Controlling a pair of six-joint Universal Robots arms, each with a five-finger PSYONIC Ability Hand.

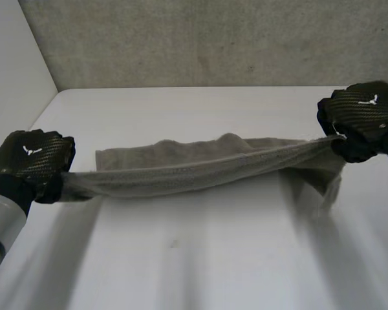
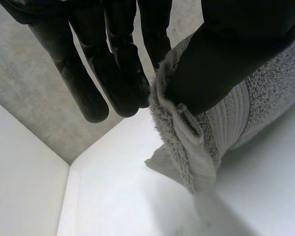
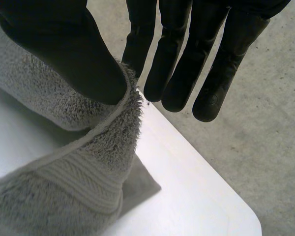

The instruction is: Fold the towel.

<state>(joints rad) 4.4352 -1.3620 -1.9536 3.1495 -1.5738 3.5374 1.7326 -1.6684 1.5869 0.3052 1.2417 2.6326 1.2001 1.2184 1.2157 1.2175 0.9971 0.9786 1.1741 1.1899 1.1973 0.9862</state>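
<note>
The grey towel [image 1: 200,171] is stretched taut just above the white table [image 1: 200,258]. The left hand [image 1: 32,161] pinches the towel's left end between thumb and fingers, and the right hand [image 1: 362,116] pinches its right end the same way. A grey floor lies beyond the table.

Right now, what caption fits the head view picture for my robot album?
The left hand and right hand pinch opposite ends of the grey towel, stretched over the white table.
</note>
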